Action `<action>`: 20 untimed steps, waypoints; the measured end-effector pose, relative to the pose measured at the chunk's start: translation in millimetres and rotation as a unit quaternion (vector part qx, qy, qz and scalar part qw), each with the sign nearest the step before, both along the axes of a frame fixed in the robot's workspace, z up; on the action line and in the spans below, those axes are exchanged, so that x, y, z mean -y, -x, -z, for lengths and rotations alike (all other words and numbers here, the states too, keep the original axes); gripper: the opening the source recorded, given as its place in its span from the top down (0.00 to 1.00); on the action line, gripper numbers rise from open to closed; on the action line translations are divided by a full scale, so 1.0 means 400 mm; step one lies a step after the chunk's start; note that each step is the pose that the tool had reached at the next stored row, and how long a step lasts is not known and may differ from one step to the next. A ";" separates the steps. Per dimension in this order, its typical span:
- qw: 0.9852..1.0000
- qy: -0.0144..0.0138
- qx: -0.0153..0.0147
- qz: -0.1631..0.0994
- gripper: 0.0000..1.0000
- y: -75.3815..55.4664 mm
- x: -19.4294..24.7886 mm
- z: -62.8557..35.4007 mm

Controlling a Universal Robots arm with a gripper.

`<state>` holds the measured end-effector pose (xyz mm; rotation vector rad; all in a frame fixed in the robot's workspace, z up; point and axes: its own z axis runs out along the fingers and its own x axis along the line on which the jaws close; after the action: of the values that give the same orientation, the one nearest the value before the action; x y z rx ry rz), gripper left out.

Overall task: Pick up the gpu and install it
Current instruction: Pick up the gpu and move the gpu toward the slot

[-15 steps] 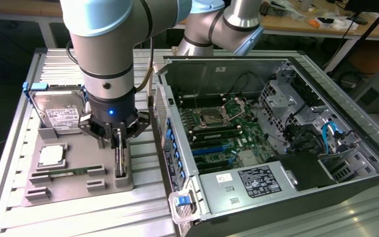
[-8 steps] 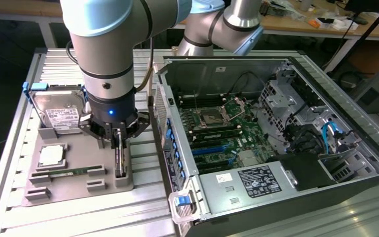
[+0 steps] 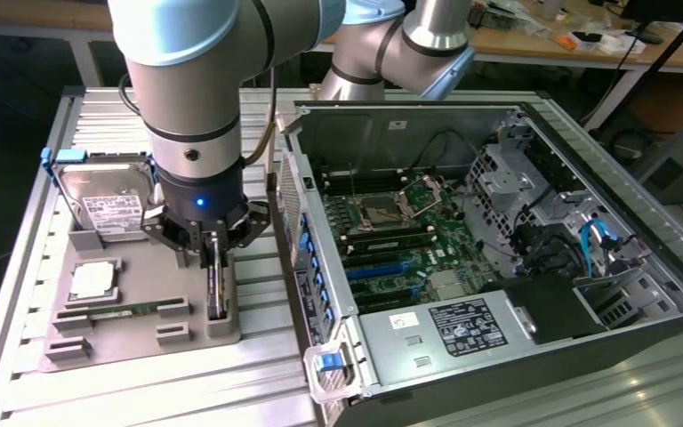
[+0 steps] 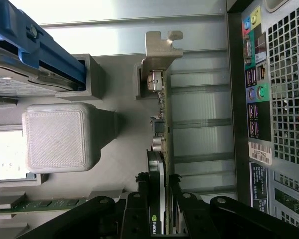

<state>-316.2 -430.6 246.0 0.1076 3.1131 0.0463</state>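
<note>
One graphics card concerns us here; it stands on its long edge straight beneath the gripper, seated in a slot of the grey tray. We judge it is parked upright so that both flat faces are free to be pinched from above. The wrist view bears this out; the black fingers sit one on each face of the card, closed on it, with no gap that we can make out. The card's lower edge appears to rest in the slot, so we take it as gripped but not yet lifted. Its silvery end bracket points away from the gripper along the tray. A hard drive with blue rails, a processor chip and a memory stick lie in their own pockets beside the gripper, on the exterior view's left, clear of the grasp. The computer case lies close on the gripper's other side, its side panel off and its board exposed; we suppose this keeps the carry short.
</note>
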 end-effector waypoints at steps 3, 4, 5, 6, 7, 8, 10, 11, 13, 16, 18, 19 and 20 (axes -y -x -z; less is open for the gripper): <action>1.000 0.000 0.000 0.000 0.73 0.000 0.000 0.000; 1.000 0.000 0.000 0.000 0.73 0.000 0.000 0.000; 1.000 0.000 0.000 0.000 0.73 0.000 0.000 0.000; 1.000 0.000 0.000 0.000 0.73 0.000 0.000 0.000; 1.000 0.000 0.000 0.000 0.73 0.000 0.000 0.000; 1.000 0.000 0.000 0.000 0.73 0.000 0.000 0.001; 1.000 0.000 0.000 0.000 0.73 0.001 0.000 0.001; 1.000 0.000 0.000 0.000 0.73 0.001 0.000 0.001; 1.000 0.000 0.000 0.000 0.73 0.001 0.000 0.001; 1.000 0.000 0.000 0.000 0.73 0.001 0.000 0.001; 1.000 0.000 0.000 0.000 0.73 0.001 0.000 0.001; 1.000 0.000 0.000 0.000 0.73 0.001 0.000 0.001; 1.000 0.000 0.000 0.000 0.73 0.001 0.000 0.001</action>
<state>-316.6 -430.6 245.6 0.1075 3.1130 0.0463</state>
